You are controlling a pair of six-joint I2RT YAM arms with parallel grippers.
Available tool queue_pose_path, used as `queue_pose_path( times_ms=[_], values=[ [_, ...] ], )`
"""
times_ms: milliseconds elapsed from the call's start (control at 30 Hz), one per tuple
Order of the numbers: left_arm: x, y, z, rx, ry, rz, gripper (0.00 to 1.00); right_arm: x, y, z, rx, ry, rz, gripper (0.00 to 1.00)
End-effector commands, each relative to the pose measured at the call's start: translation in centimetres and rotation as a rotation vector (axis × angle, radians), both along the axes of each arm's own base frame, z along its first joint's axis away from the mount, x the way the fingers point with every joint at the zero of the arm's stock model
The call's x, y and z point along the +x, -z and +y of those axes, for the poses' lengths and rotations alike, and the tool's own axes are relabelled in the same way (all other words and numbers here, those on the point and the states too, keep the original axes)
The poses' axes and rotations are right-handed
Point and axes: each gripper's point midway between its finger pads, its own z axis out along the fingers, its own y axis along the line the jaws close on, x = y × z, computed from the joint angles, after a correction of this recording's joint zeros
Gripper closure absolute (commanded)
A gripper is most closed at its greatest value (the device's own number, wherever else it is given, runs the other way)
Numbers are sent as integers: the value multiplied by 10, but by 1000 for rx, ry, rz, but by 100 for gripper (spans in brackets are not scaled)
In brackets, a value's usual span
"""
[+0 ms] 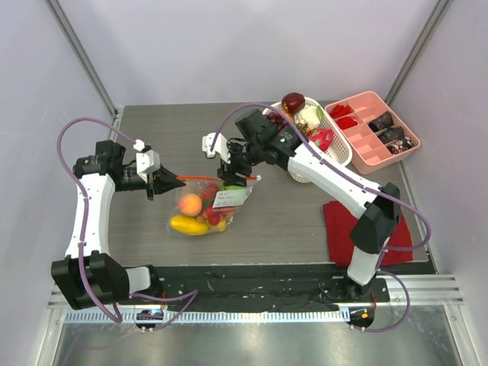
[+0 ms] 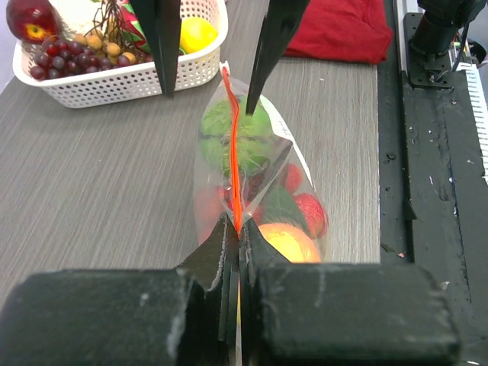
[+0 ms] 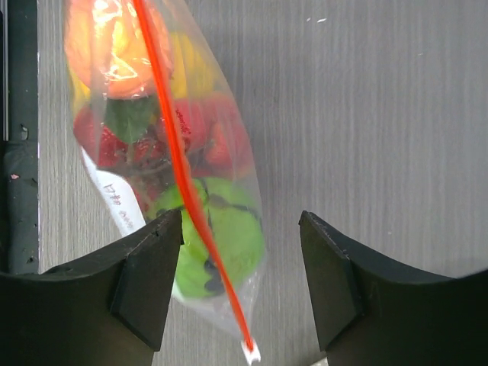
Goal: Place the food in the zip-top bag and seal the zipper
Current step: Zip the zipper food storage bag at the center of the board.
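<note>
My left gripper (image 2: 237,229) is pressed together and pinches the left end of the zipper (image 2: 233,145), a thin, smooth orange-red strip. It runs straight along the mouth of the zip-top bag (image 1: 210,202). The bag is clear, crinkly plastic and it hangs over the left part of the grey wood-grain table (image 1: 290,221). My right gripper (image 3: 240,221) is spread wide. The other end of the strip, with its small white tip (image 3: 249,351), lies between the two black fingers.

The food (image 3: 229,229) is inside the bag: a round green piece, red strawberries, an orange peach, and a yellow piece at the near end, all glossy.

At the far right stands a white perforated basket (image 1: 339,149) with grapes and other fruit. Just beside it is a pink compartment tray (image 1: 364,94). A red cloth (image 1: 343,229) lies at the near right.

A white label (image 3: 114,198) on the bag has small print, and I cannot read it.
</note>
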Motion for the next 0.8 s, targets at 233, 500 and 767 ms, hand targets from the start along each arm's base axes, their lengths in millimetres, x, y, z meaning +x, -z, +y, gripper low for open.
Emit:
queue_pose_path(
  times_ms=[233,500,767],
  values=[
    [-40,-16,-13,-83,20,206,100,-16,-1,30,-16,-79,2,94],
    [-40,-24,-14,-132,5,242,90,-36,-18,14,17,35,179,99],
    [-4,-32,7,-127,-94,331,17,-39,-32,1,136,309,522,99]
  ],
)
